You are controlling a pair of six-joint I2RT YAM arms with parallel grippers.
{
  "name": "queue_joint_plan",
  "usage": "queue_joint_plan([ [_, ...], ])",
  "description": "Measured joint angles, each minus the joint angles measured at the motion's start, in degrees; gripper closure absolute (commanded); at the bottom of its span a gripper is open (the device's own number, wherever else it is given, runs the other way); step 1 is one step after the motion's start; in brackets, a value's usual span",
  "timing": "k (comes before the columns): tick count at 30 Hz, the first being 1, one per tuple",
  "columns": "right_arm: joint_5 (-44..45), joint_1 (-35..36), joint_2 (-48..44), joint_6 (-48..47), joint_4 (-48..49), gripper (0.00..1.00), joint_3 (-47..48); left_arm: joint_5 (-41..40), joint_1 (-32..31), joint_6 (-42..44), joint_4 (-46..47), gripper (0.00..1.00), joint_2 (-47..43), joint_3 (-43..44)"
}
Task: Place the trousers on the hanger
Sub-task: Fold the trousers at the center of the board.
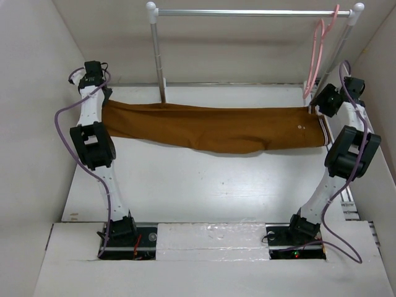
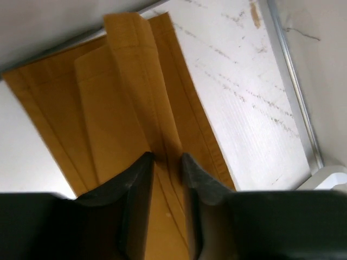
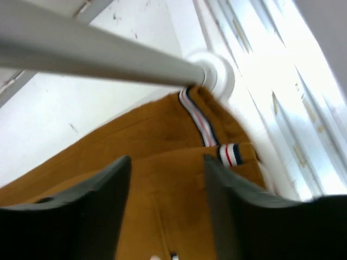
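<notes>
so the trousers [image 1: 216,133] are stretched sideways across the back of the table [image 1: 204,185], leg ends on the left, waistband on the right, with the middle sagging a bit. the left gripper [image 2: 167,160] is partly open around a fold of the leg cloth, and on its wrist cam the fingers stand a little apart with the fabric running up between them. the right gripper [image 3: 165,160] sits over the waistband end, close by the striped trim [image 3: 198,119] and the foot of the right post [image 3: 209,76]. its jaws stand well apart with flat cloth showing past them, so i read it as released, not gripping. that view is blurry though.

the hanger [image 1: 312,62] hangs from the right end of the rail [image 1: 247,12], up above the waistband end and apart from the cloth.

my read: the step in hand is getting a proper hold on the waistband before anything goes near the hanger. i'd come down square on the band, take both layers, and stay off the post because it's really tight in there. then i'd lift both ends evenly so the sag doesn't drag. i'd guess the cloth slides easily, so a shallow pinch could let go.

containers: no bins or trays here. the closest thing to one is the rail, and all it carries is the hanger, which has nothing on it yet.
</notes>
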Motion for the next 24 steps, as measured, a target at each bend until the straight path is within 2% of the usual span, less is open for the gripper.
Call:
queue_joint_plan([
  [1, 0.37, 0.02, 0.42, 0.5, 0.9, 0.25, 0.26, 0.52, 0.15, 0.11, 0.66, 0.63, 0.37, 0.35],
  [2, 0.42, -0.11, 0.74, 0.59, 1.51, 0.23, 0.61, 0.94, 0.31, 0.52, 1.68, 0.52, 0.52, 0.44],
  [6, 0.37, -0.61, 0.9, 0.24, 1.75, 0.19, 2.12, 1.03, 0.63, 3.21, 4.26, 0.4, 0.07, 0.37],
  [8, 0.31, -0.87, -0.52, 0.22, 2.69, 0.19, 0.98, 0.74, 0.79, 5.27, 6.14, 0.39, -1.33, -1.27],
  [11, -0.07, -1.36, -6.29, -0.17, 4.63, 0.34, -5.84, -0.5, 0.79, 7.28, 7.39, 0.41, -5.99, -6.97],
  [12, -0.11, -1.66, -9.01, -0.31, 4.66, 0.66, -8.81, -0.63, 0.79, 7.3, 8.0, 0.42, -8.13, -10.05],
  [13, -0.13, -1.92, -11.87, -0.79, 4.96, 0.85, -11.8, -0.61, 0.79, 7.19, 9.01, 0.42, -10.84, -14.4],
  [14, -0.26, -2.14, -14.67, -0.59, 5.92, 0.99, -14.95, -0.22, 0.96, 6.91, 9.07, 0.43, -13.4, -18.56],
  [18, -0.35, -2.25, -27.63, -0.63, 8.57, 1.0, -29.27, 4.63, 2.43, 4.66, 12.39, 0.43, -20.52, -35.26],
  [19, -0.42, -1.92, -30.16, -0.87, 9.07, 0.93, -32.26, 5.84, 3.06, 4.26, 13.29, 0.43, -20.7, -38.25],
  [20, -0.5, -1.55, -32.26, -1.11, 9.35, 0.8, -34.93, 6.97, 3.54, 4.0, 13.92, 0.43, -20.35, -40.54],
  [21, -0.7, -1.31, -33.86, -1.2, 10.01, 0.49, -37.57, 8.07, 3.87, 3.8, 14.32, 0.43, -19.5, -42.1],
  [22, -1.57, -1.25, -35.17, -1.14, 10.71, 0.37, -40.3, 9.03, 4.28, 3.72, 14.53, 0.43, -18.29, -42.86],
  [24, -4.52, -1.84, -35.45, -1.49, 12.17, 0.22, -45.07, 11.1, 4.55, 3.69, 15.56, 0.43, -15.43, -43.06],
])
